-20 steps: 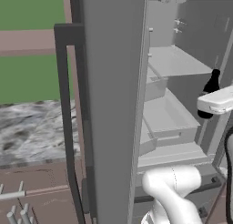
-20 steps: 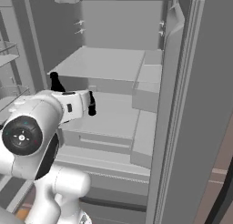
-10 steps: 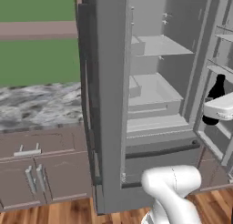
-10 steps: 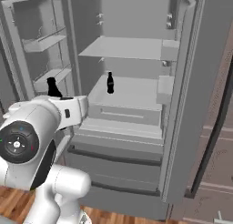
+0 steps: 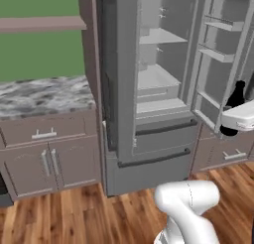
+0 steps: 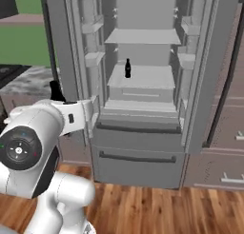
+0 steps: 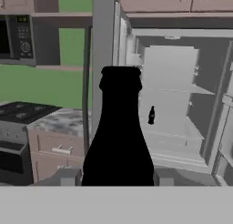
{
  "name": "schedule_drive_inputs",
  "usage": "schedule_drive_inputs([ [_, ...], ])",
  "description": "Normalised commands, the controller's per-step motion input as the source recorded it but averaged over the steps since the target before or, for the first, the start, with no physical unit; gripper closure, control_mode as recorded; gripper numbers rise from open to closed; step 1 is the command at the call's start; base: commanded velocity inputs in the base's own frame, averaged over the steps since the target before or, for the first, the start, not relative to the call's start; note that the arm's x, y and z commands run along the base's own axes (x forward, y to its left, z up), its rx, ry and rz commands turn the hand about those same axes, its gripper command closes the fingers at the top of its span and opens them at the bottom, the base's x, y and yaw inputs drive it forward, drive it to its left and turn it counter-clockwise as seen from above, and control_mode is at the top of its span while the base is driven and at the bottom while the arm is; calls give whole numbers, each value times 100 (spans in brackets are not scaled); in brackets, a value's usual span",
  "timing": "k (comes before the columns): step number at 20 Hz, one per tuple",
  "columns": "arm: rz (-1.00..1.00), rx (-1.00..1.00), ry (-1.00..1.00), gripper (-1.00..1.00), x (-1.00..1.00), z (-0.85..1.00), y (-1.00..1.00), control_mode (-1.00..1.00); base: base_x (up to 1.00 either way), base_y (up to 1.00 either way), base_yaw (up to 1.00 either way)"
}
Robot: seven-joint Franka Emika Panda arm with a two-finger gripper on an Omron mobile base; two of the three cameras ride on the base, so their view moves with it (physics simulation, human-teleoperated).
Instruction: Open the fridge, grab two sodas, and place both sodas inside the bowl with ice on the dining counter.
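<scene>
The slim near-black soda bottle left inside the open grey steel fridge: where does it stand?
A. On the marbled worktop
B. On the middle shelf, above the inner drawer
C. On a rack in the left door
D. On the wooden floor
B: the slim near-black soda bottle stands upright on the middle shelf of the grey steel fridge, just above the inner drawer.
</scene>
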Motion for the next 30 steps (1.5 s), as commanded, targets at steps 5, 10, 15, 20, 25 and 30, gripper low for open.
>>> schedule_drive_inputs([
  [5,0,0,0,100,0,0,0,100,-98,39,-44],
  [10,0,0,0,100,0,0,0,100,-68,13,-60],
  [15,0,0,0,100,0,0,0,100,-55,9,-63],
  [20,0,0,0,100,0,0,0,100,-46,6,-66],
  [25,0,0,0,100,0,0,0,100,-40,4,-68],
  [30,0,0,0,100,0,0,0,100,-36,2,-69],
])
